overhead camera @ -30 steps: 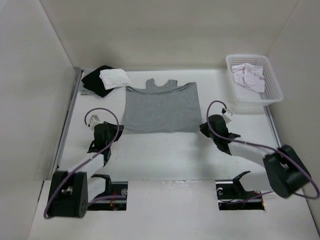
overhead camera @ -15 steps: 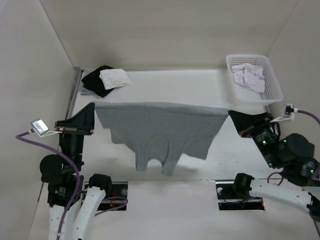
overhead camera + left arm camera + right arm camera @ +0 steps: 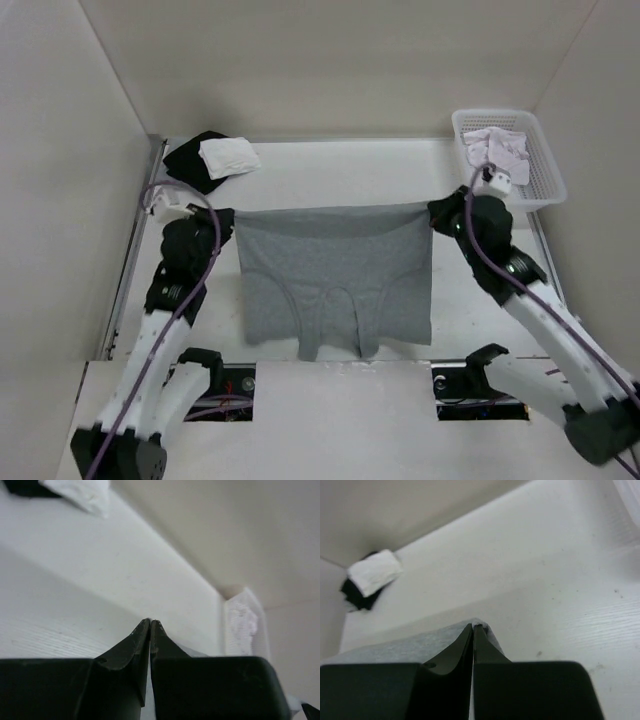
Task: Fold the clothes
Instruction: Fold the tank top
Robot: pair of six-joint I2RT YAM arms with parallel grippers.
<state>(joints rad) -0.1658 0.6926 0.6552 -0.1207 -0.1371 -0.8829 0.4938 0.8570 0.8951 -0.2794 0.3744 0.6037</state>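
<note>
The clothes [image 3: 335, 270], one plain grey sleeveless top, hang stretched between my two grippers. The hem edge is up and the neck and straps trail toward the table's near edge. My left gripper [image 3: 228, 217] is shut on the hem's left corner. My right gripper [image 3: 437, 212] is shut on the right corner. In the right wrist view the grey cloth [image 3: 395, 647] bunches at the shut tips of the right gripper [image 3: 473, 626] and runs off to the left. In the left wrist view the left gripper [image 3: 150, 622] has its jaws pressed together, with only a faint sliver of grey beside them.
A white basket [image 3: 545, 175] holding a pale pink-white cloth [image 3: 498, 150] stands at the back right, close to my right arm. Folded black [image 3: 190, 160] and white cloths [image 3: 230, 156] lie at the back left. Pale walls enclose the table on three sides.
A second ago the top lay flat on the table with both grippers low beside it. It has since been lifted by its hem corners, and both grippers have moved slightly farther apart.
</note>
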